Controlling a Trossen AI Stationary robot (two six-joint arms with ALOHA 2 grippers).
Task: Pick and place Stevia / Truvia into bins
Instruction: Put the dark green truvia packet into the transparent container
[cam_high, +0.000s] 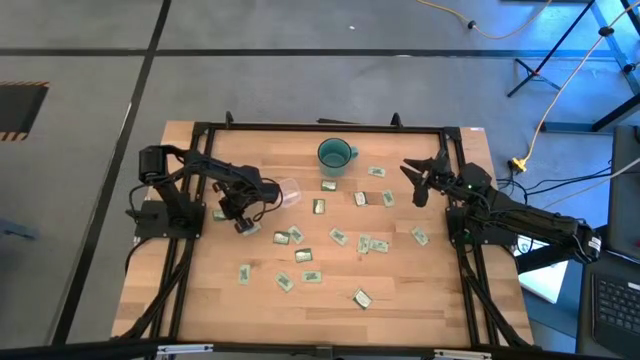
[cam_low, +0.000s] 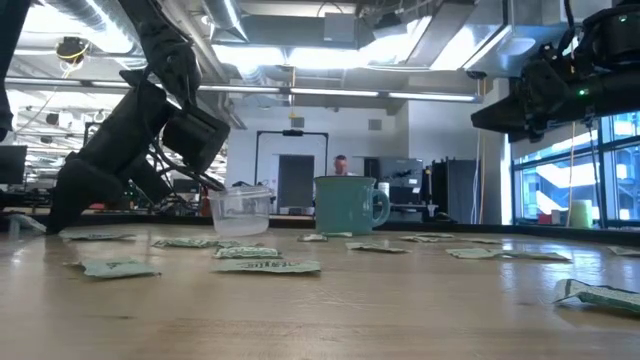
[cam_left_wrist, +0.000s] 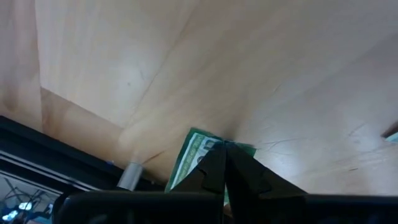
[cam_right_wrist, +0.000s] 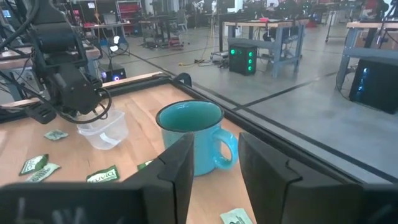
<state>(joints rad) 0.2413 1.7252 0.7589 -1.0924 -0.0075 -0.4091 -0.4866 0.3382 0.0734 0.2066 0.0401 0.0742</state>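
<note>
Several pale green and white Truvia packets (cam_high: 338, 236) lie flat and scattered over the wooden table. The clear tub (cam_high: 290, 192) stands left of the teal mug (cam_high: 335, 154), also seen as the tub (cam_low: 240, 210). My left gripper (cam_high: 243, 224) hangs above the table on the near-left side of the tub, shut on one packet (cam_left_wrist: 198, 153). My right gripper (cam_high: 418, 182) is open over the table's far right part, raised, with the mug (cam_right_wrist: 193, 134) beyond its fingers. My left gripper (cam_left_wrist: 224, 149) pinches one green packet between its two shut fingertips, at the packet's edge (cam_left_wrist: 214, 145). The fingers point down at the table. The packet is still on the wood; the rest of it shows just behind the fingers.
The black frame (cam_high: 300, 127) runs along the table's edges. Packets crowd the middle and near part of the table (cam_high: 311, 276); one (cam_high: 318, 206) lies near the tub. Bare wood lies at the near left corner (cam_high: 170, 300). A person shows far off in the room (cam_low: 341, 165).
</note>
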